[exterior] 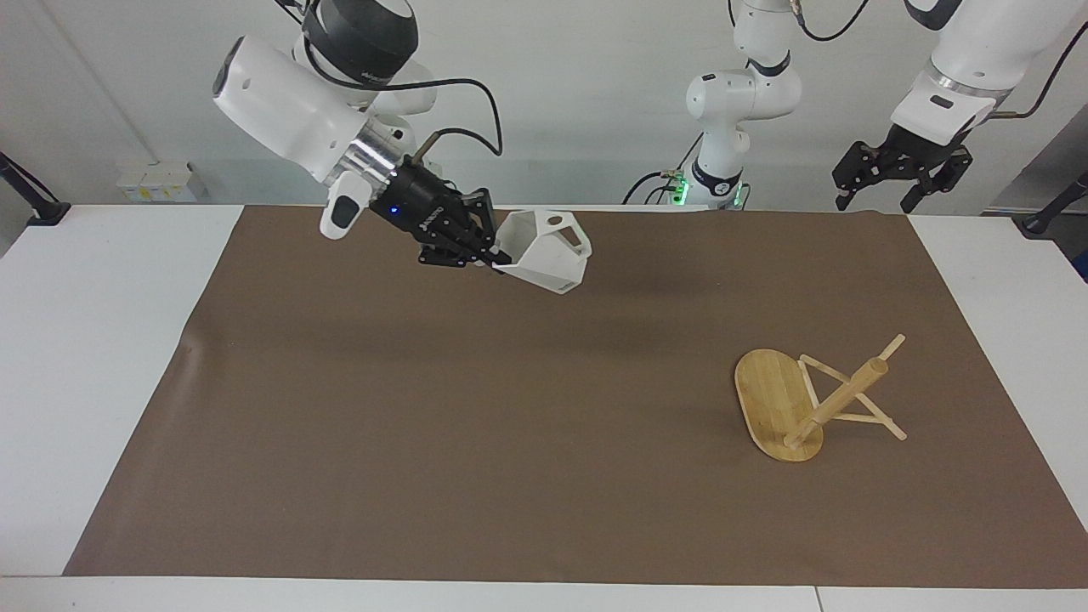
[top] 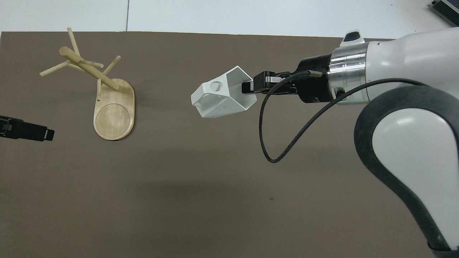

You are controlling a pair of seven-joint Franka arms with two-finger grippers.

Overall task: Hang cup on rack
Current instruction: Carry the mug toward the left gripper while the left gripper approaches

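Gripping the cup (exterior: 546,250) by its rim, the right gripper (exterior: 489,253) hangs in the air over the middle of the brown mat (exterior: 476,425), its fingers clamped on the rim wall. The cup is tipped on its side, its open hexagonal mouth turned back toward the gripper and its blocky handle, with a round hole, facing up. In the overhead view the cup (top: 222,97) sits just off the gripper (top: 251,87) at its 9 o'clock, and a black cable (top: 287,139) loops down from the wrist.

Seen from above, the rack (top: 104,89) lies at 9 o'clock from the cup, well apart from it, toward the left arm's end of the desk. It stands on its flat oval base on the mat, its thick post and thin pegs rising from the end of the base farther from the robots. In the facing view the rack (exterior: 807,399) is at about 4 o'clock from the cup.

The left gripper (exterior: 901,170) waits in the air over the mat's corner near its own base, its fingers spread apart and holding nothing; the overhead view catches only its dark tip (top: 27,129) at the edge.

The mat covers most of the white desk (exterior: 85,357), which shows bare at both ends. A plain white wall (exterior: 578,85) rises past the arm bases, where small green lights glow.
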